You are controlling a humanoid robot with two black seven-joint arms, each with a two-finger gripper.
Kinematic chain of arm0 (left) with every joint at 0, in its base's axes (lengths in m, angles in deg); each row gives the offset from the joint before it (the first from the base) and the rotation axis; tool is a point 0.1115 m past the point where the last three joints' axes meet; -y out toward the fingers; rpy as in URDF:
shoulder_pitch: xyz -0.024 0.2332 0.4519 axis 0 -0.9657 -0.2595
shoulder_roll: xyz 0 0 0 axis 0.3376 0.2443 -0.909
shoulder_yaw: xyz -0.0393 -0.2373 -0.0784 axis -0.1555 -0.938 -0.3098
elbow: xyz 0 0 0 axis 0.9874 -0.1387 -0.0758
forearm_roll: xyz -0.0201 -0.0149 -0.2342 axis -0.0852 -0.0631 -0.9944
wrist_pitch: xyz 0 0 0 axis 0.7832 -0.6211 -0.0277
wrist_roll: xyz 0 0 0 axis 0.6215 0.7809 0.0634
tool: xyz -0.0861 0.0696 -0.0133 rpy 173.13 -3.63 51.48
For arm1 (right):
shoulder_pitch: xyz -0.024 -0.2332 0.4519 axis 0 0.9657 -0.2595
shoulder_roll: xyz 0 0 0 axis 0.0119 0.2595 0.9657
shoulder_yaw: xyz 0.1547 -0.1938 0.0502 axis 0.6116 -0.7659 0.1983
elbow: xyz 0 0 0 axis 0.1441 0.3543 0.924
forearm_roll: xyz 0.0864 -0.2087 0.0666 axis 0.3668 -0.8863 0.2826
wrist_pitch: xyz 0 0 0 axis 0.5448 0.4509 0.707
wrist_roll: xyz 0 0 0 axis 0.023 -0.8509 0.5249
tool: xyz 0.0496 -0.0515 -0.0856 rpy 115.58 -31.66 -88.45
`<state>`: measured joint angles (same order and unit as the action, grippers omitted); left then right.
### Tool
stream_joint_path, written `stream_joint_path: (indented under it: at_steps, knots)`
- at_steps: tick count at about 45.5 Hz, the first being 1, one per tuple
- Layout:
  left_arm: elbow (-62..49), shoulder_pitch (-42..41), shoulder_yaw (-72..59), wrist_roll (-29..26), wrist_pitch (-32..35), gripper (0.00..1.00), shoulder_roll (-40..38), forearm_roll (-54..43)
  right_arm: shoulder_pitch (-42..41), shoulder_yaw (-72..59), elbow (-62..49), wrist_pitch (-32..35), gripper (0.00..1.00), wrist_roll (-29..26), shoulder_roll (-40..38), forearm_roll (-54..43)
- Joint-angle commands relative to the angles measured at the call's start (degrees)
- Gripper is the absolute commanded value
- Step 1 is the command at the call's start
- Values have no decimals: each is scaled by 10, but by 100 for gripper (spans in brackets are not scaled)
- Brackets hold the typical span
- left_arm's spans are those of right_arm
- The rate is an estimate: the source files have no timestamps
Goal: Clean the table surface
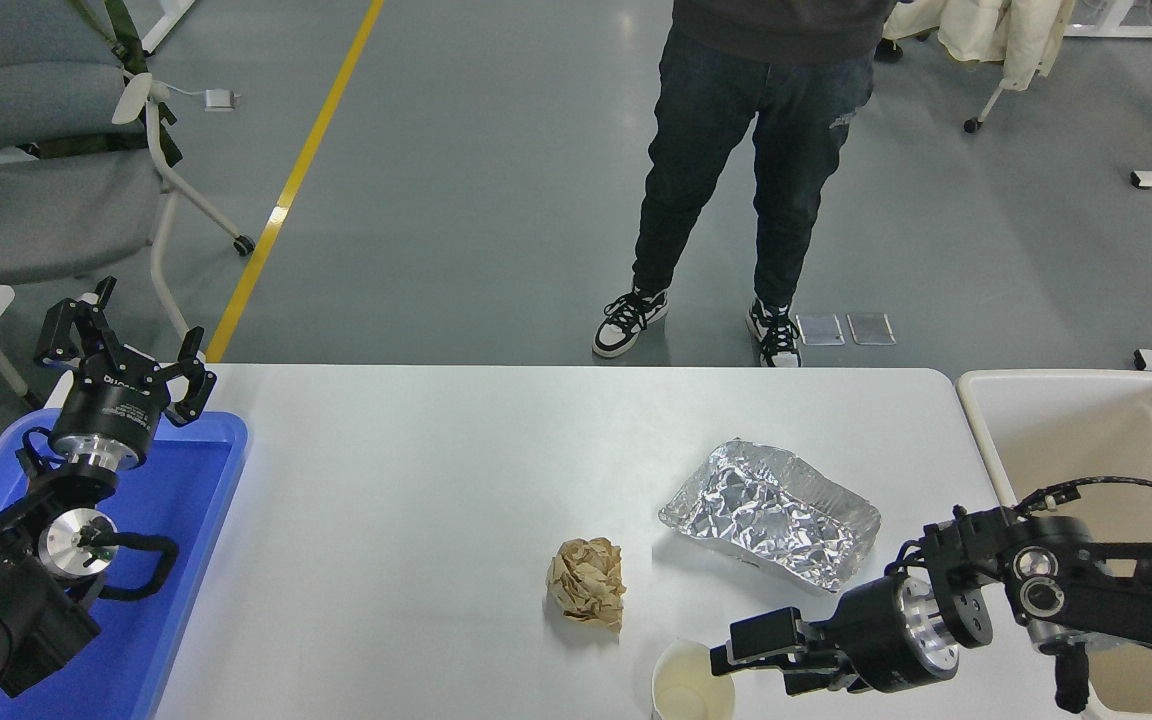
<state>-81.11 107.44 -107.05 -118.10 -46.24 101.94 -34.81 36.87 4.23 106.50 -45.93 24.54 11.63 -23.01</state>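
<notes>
Right tool (726, 660) sits right at the paper cup (691, 682) rim on the worktop (416, 500), can't tell its grip; left tool (121, 345) parked far-left, released.

We see a crumpled brown paper ball (586, 596) near centre | foil tray (769, 512) right of it | paper cup (691, 684) at near edge | blue tray (198, 500) left | beige bin (1086, 425) right | person (736, 170) standing far side | grey chair (36, 150) far left.
</notes>
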Motion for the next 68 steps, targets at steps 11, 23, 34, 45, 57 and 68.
stream_joint_path:
  at_steps: [11, 23, 34, 45, 57, 68]
  knots:
    - [0, 0, 0, 0, 0, 100, 0, 0, 39, 40, -5, -67, 99, -142, 25, 109]
    - [0, 0, 0, 0, 0, 100, 0, 0, 39, 48, 41, -39, 99, -141, 1, 109]
    - [0, 0, 0, 0, 0, 100, 0, 1, 38, 45, 40, -24, 99, -138, 12, 67]
    - [0, 0, 0, 0, -1, 100, 0, 1, 36, 40, 20, -31, 99, -137, 27, -10]
    - [0, 0, 0, 0, -1, 100, 0, 1, 38, 40, 22, -28, 97, -137, 40, -9]
    - [-1, 0, 0, 0, -1, 100, 0, 1, 40, 39, 22, -27, 79, -137, 56, -11]
